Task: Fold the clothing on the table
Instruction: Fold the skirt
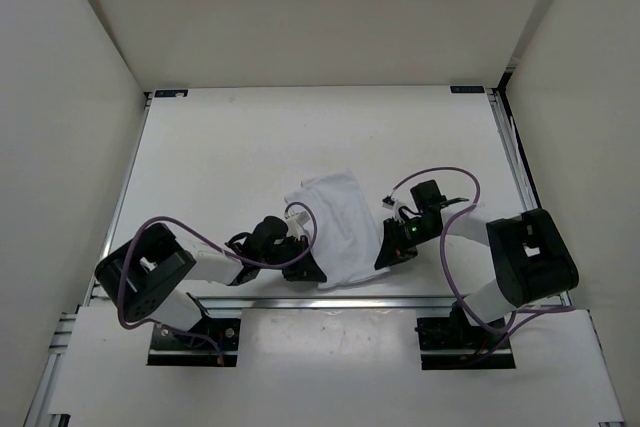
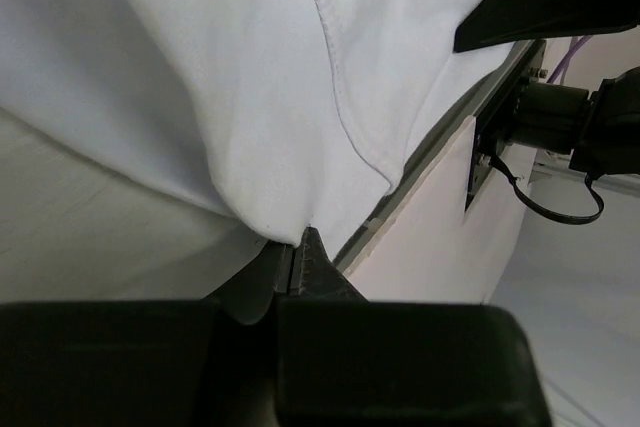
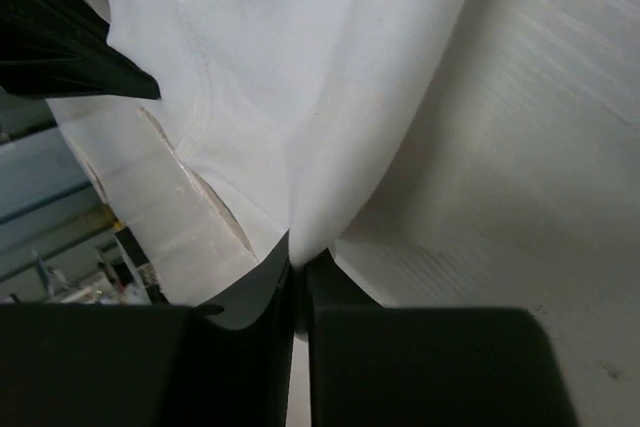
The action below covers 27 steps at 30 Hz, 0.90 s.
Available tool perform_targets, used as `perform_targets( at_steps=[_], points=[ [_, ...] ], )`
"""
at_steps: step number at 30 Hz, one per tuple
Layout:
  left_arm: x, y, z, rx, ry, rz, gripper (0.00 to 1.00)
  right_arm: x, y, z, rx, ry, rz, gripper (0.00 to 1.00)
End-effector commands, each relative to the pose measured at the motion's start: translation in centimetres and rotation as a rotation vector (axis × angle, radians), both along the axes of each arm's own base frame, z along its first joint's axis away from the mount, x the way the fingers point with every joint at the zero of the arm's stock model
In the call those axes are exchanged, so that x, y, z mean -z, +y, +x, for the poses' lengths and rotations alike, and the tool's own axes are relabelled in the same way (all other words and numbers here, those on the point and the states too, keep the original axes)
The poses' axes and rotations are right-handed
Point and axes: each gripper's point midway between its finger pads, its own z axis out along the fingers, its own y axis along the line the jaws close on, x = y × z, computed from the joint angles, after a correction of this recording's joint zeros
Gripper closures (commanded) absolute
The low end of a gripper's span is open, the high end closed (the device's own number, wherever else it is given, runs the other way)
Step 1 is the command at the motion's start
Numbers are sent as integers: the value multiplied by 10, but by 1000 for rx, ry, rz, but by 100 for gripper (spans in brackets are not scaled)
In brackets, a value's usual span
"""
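**Both grippers pinched on the clothing at the near edge**

From my station I can read no writing here. The 2 small dark brackets (image 1: 170, 93) at the table's far corners, 11 and 1 o'clock, are too small for me to tell whether they carry a label. A green light (image 1: 412, 230) shows on the right wrist.

The table (image 1: 220, 147) is matte off-white, with a metal rail (image 1: 300, 300) along its near edge and plain white walls (image 1: 60, 97) on 3 sides. Purple cables (image 1: 455, 277) loop over both arms.

The clothing (image 1: 335, 222) lies mostly flat in a long folded shape at about 6 o'clock on the table, just right of centre, and its near hem reaches the rail. It is plain white, with a stitched seam showing in both wrist views.

The left gripper (image 1: 305, 269) sits at the clothing's 7 o'clock corner. Its fingers are closed tight on a pinch of the hem, and the fabric rises in a peak from the tips. The right gripper (image 1: 388, 252) is at the clothing's 4 o'clock edge, jaws nearly together, clamping a fold of fabric.
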Motion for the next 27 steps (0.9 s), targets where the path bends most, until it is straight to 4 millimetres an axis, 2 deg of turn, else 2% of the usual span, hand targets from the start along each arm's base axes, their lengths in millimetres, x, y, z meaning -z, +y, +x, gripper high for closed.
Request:
perform_targets(
  at_steps=[1,2,6,12,19,23,27],
  points=[
    [-8,-5,3,4,-22,-25,100,-7,-1,5,11,-31,23,96],
    [-9,-4,6,-6,-28,-25,100,-9,0,8,11,-46,29,100],
    [-17,-1,9,-21,-41,-27,100,-26,-2,5,13,-46,94,99],
    [-37,10,11,-47,-51,-55,100,-56,14,-12,-121,-81,230,99],
    [-56,21,12,-100,-44,-105,100,-94,24,-8,-191,-203,373,100],
    [-56,28,13,-121,-39,-99,100,-98,19,0,-146,-229,381,100],
    [-64,28,16,-121,-53,-108,100,-105,18,4,-137,-243,383,100]
  ],
)
